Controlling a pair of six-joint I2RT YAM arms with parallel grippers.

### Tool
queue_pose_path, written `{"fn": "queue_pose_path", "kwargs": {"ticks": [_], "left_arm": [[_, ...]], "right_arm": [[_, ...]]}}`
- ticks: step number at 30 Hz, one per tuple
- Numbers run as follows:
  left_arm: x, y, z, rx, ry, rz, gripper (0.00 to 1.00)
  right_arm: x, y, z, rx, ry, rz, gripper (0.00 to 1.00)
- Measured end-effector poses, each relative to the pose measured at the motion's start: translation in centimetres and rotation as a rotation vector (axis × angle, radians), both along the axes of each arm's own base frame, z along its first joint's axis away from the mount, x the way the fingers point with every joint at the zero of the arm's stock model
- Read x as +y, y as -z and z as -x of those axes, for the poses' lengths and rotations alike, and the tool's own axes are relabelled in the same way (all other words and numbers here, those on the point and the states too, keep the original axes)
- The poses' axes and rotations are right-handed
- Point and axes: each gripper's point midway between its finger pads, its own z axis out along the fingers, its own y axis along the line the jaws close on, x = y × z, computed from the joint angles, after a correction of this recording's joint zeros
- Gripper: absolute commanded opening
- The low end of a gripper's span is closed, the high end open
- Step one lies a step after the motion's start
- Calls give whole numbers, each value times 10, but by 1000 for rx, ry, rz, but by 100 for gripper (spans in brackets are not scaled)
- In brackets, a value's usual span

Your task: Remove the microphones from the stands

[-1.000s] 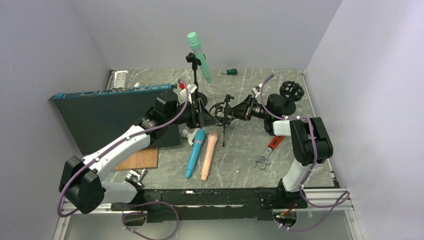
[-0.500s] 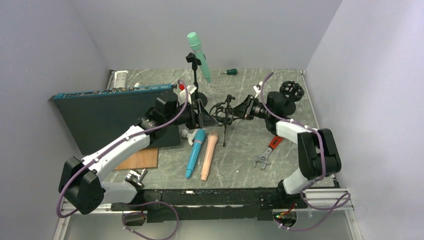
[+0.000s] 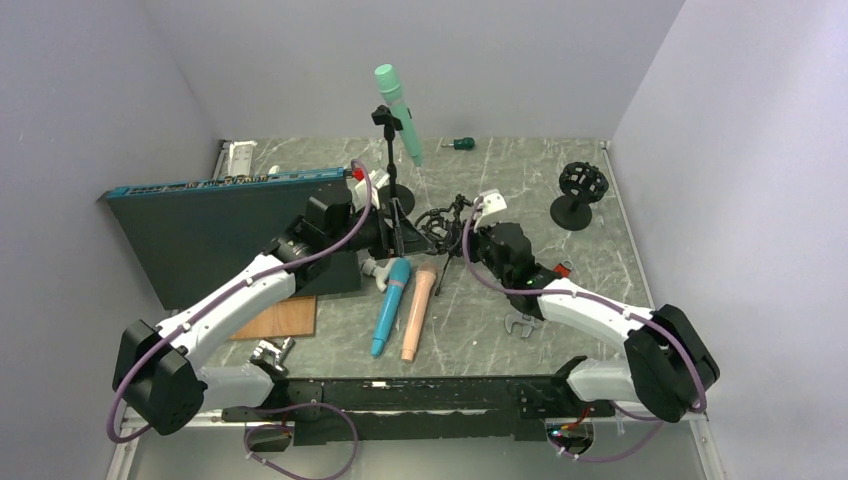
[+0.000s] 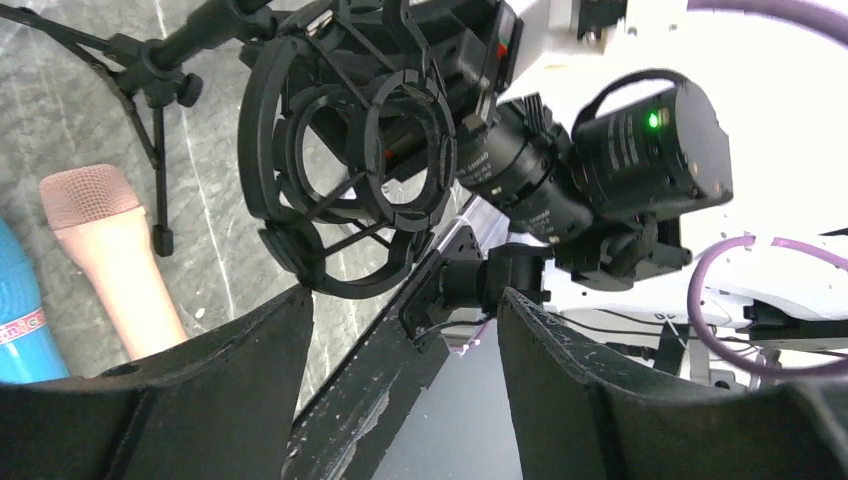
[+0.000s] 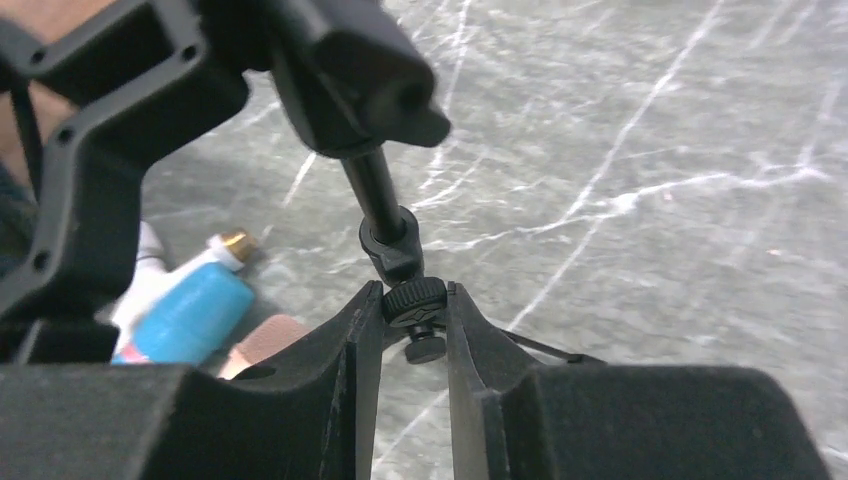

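A mint-green microphone sits tilted in the clip of a tall black stand at the back centre, and neither gripper touches it. In front of it stands a small black tripod stand with an empty shock mount, which the left wrist view also shows. My left gripper is open and empty just left of the shock mount. My right gripper is shut on the knurled knob of that tripod stand's stem.
A blue microphone and a pink microphone lie side by side in front. A dark blue panel leans at the left. A wrench, a black ball-cage stand, a screwdriver and a wooden board lie around.
My right arm has turned its wrist at the centre, and its gripper has closed on the tripod stand's knob. The ball-cage stand now shows in full. The left arm has barely moved.
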Motion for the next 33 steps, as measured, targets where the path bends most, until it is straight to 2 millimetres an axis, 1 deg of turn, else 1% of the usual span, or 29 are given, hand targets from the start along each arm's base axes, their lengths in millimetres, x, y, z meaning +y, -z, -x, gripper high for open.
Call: {"fn": "queue_pose_path", "kwargs": {"ticks": [8,9,11,12,13,15,19,21,24,26,28,30,33], "left_arm": [[2,4,0,-4,-5,-8,71],[2,4,0,-4,-5,-8,71],[2,4,1,-6,-4,-8,71],[2,3,0,-10,-3,-9,71],[2,3,0,-13,-3,-9,71],[3,2,1,-19,-2,-9,72],[6,-3,3,-45,-4,-12,72],[8,-4,4,-55,-7,-19,72],[11,-5,6,-68,-11,-25,74],[13,-6,7,-74,-11,-30,74],[14,-7,8,-80,-10,-31,75],[16,-8,10,-85,-10,-36,77],[20,-10,12,-96,-18,-53,78]], "right_arm": [[-13,-1,9,-141,115,223,0],[-14,-1,9,-143,122,227,4],[-15,-1,11,-138,127,229,30],[-16,-1,13,-132,129,225,41],[-17,-1,14,-123,131,216,48],[-19,-1,19,-98,136,190,60],[-28,-9,34,-51,139,96,71],[-35,-19,41,-32,142,29,76],[-45,-32,46,1,152,-66,77],[-53,-37,44,55,165,-112,79],[-60,-47,38,103,180,-149,80],[-61,-65,34,127,178,-187,82],[-49,-101,33,119,119,-238,84]]}}
